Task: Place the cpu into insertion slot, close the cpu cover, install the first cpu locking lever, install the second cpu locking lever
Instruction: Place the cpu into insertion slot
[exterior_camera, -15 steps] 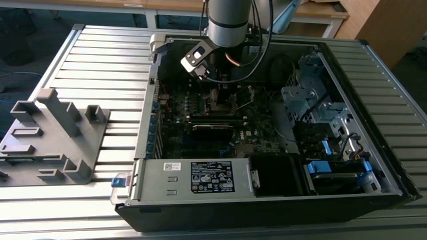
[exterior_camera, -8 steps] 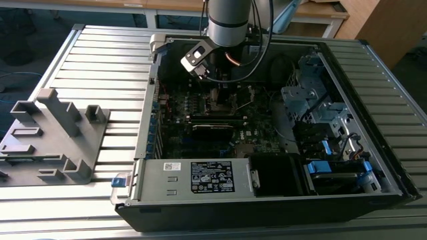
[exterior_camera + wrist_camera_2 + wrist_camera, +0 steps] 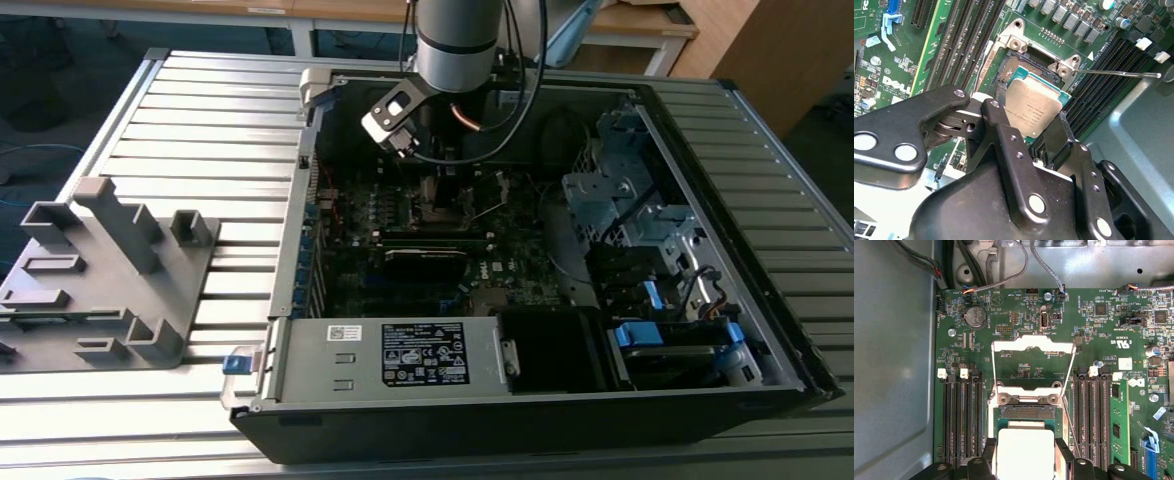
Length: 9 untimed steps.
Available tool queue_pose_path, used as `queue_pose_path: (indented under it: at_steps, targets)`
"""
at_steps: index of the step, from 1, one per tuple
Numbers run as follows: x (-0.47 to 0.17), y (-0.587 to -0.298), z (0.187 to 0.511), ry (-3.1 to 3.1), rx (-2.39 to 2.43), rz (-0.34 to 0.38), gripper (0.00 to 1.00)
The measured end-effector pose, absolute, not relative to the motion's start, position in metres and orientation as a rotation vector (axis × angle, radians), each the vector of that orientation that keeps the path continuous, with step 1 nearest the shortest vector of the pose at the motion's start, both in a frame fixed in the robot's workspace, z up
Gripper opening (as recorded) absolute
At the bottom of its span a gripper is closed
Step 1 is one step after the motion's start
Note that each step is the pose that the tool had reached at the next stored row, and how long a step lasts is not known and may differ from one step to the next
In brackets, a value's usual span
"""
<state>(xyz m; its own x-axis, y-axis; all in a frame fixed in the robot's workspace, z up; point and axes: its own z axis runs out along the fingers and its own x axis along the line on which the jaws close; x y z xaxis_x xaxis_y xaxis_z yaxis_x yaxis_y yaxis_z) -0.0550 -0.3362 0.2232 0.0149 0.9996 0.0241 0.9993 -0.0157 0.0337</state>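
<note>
Fingers point(image 3: 999, 125) clamped on the cpu point(image 3: 1034, 112), held just over the insertion slot point(image 3: 1026, 413), not yet seated. cpu cover point(image 3: 1034, 343) stands open, locking lever point(image 3: 1114, 73) unlatched. All four steps pending.

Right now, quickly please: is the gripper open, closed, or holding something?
The gripper is closed on the cpu, holding it over the insertion slot; the cpu cover stands open.

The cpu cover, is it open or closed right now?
Open. In the first wrist view the cpu cover is swung back off the insertion slot, with green board showing through its window.
</note>
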Motion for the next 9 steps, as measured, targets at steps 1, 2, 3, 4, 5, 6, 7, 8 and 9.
queue_pose_path:
  at_steps: [1,2,3,4,5,6,7,8,9]
  targets:
    - [-0.0549,-0.3362,0.2232,2.199,2.233,0.064,0.54]
    - [-0.0549,-0.3362,0.2232,2.199,2.233,0.064,0.54]
    - [-0.0549,-0.3362,0.2232,2.199,2.233,0.064,0.54]
    - [-0.0549,-0.3362,0.2232,2.2,2.232,0.064,0.54]
    - [-0.0547,-0.3362,0.2232,2.201,2.231,0.064,0.54]
    - [-0.0545,-0.3362,0.2231,2.204,2.228,0.064,0.54]
    - [-0.0544,-0.3362,0.2231,2.208,2.224,0.064,0.54]
    - [-0.0544,-0.3362,0.2231,2.212,2.221,0.064,0.54]
    - [-0.0543,-0.3361,0.223,2.216,2.217,0.064,0.54]
